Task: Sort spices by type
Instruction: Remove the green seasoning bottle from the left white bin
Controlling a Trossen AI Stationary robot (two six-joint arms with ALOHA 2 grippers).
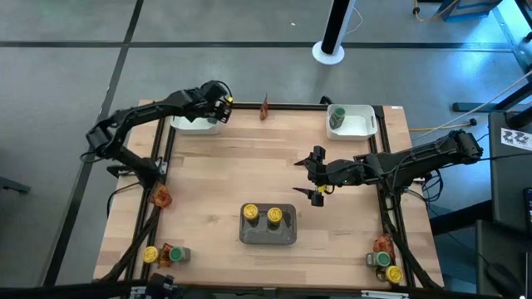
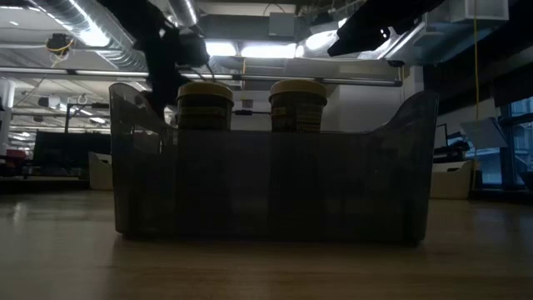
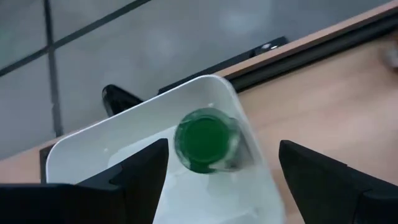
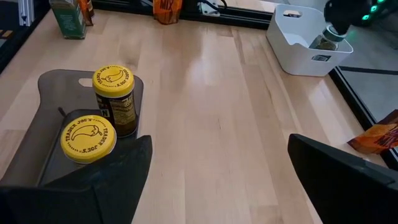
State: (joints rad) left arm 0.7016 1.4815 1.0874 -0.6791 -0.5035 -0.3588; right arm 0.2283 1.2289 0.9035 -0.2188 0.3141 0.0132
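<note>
The left gripper [image 1: 223,103] hangs over the white tray [image 1: 193,124] at the table's far left corner, its fingers [image 3: 140,171] spread wide with a green-lidded jar [image 3: 205,140] between them, untouched by either; the jar leans tilted in the tray's corner against the rim. That tray lies right at the table's black edge rail [image 3: 298,56], so there is little room beyond it on the outer side. The right gripper [image 1: 317,174] hovers over the bare middle of the wooden table [image 1: 249,166], jaws wide and holding nothing, with plenty of open board around it. Just in front of it, near the table's front middle, is the grey tray [image 1: 268,226] with two yellow-lidded jars [image 4: 113,84] standing upright side by side inside (their long axes vertical, lids up). A second white tray [image 1: 352,121] at the far right corner holds another green-lidded jar [image 1: 337,118]. A reddish-orange packet [image 1: 264,107] stands at the far edge between the two white trays, and another packet [image 1: 160,197] lies on the left rail. More spices cluster at both front corners: a yellow-lidded and a green-lidded jar with a packet at front left [image 1: 164,255] and the same mix at front right [image 1: 384,262].
</note>
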